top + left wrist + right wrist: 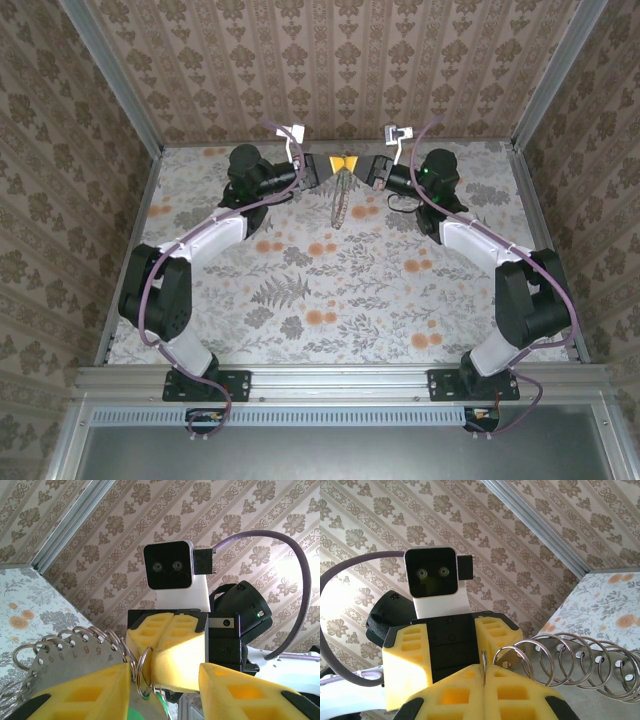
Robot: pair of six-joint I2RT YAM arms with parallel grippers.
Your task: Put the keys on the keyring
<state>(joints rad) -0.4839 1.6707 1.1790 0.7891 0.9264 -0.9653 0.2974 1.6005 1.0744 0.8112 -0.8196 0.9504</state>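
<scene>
Fingers (455,700) of right gripper (484,672) pinched shut on keyring (338,205), which hangs between both arms | left gripper (452,642) partly spread, hold unclear | key (141,711) green head beside left fingertips | step: threading | next: likely fine alignment of key to ring

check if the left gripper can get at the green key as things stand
Probably yes: what shows of the green key sits just inside the left gripper's parted jaws. It is tight, though: the right gripper, shut on a thin metal ring, is nose to nose with it.
</scene>
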